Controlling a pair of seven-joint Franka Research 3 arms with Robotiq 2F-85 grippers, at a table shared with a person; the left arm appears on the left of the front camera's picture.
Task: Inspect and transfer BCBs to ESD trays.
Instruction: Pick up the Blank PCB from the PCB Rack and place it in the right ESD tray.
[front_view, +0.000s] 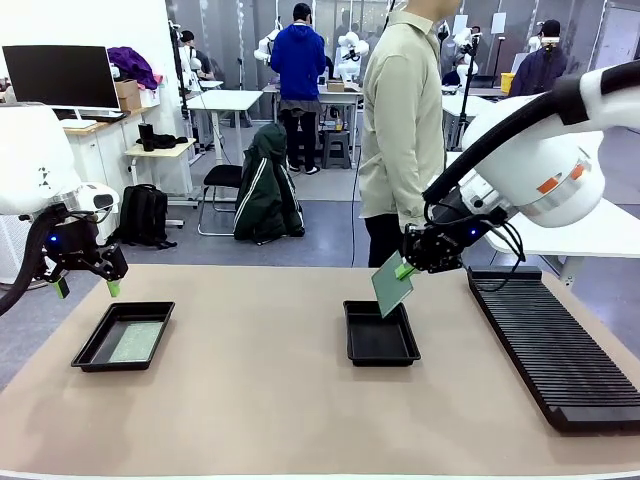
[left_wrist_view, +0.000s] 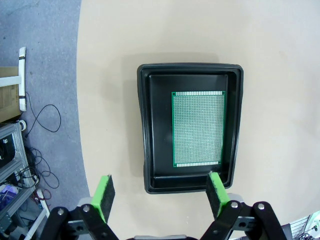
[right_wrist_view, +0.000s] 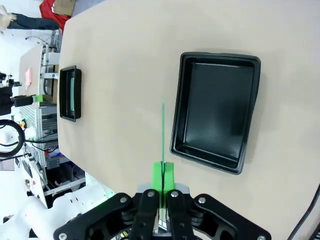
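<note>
1. Right gripper (front_view: 406, 268): fingers clamped on a green BCB (front_view: 392, 284), held edge-down above the far rim of the empty ESD tray (front_view: 381, 336); tray lies just below.
2. Left gripper (left_wrist_view: 160, 195): fingers spread, empty, above the left tray (left_wrist_view: 145, 125) holding a flat BCB (left_wrist_view: 198, 129).
3. Ribbed rack (front_view: 555, 340): right, well apart.

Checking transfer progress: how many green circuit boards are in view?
2. One board lies flat in the left tray; the other board is pinched in the right gripper above the empty tray.
</note>
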